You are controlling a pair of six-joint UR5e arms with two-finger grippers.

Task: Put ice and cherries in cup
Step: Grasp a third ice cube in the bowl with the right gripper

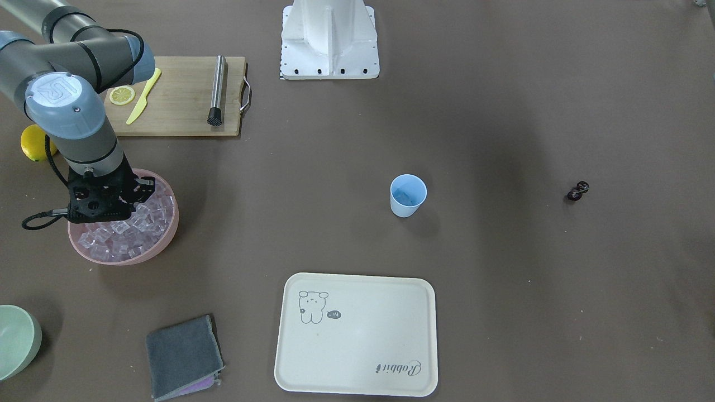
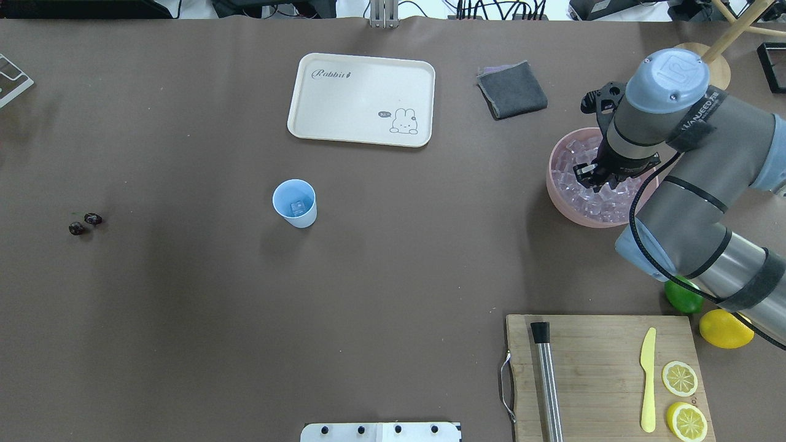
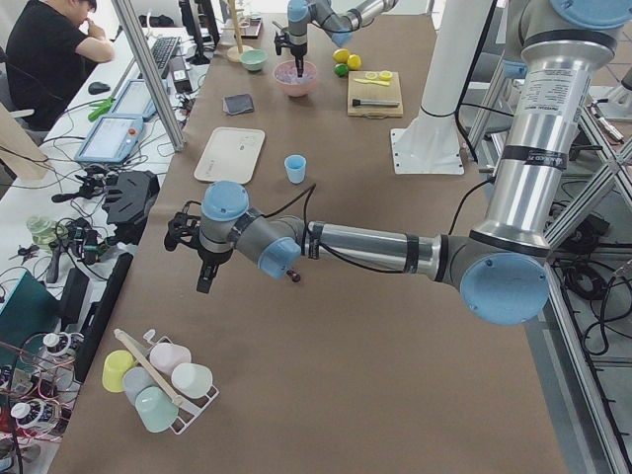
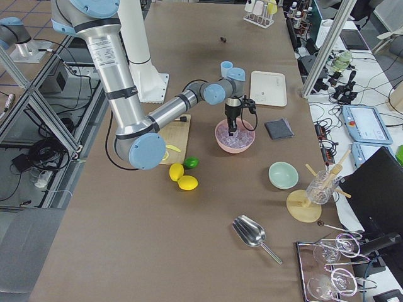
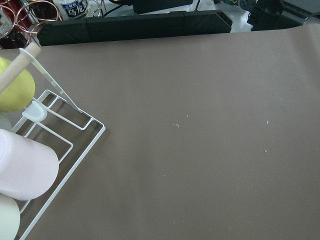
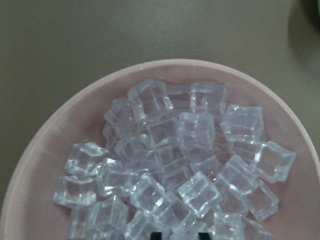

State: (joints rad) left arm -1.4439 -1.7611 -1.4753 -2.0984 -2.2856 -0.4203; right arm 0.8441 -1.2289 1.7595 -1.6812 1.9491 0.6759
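Ice lies heaped just under the right hand, whose grip I cannot tell

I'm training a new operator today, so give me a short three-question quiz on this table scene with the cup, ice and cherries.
1. True or false: the cherries are in the cup.
2. The right arm's fingers are above: A) the tray, B) the pink bowl of ice, C) the cutting board.
3. What already lies in the cup?
Key: 1 false; 2 B; 3 an ice cube.
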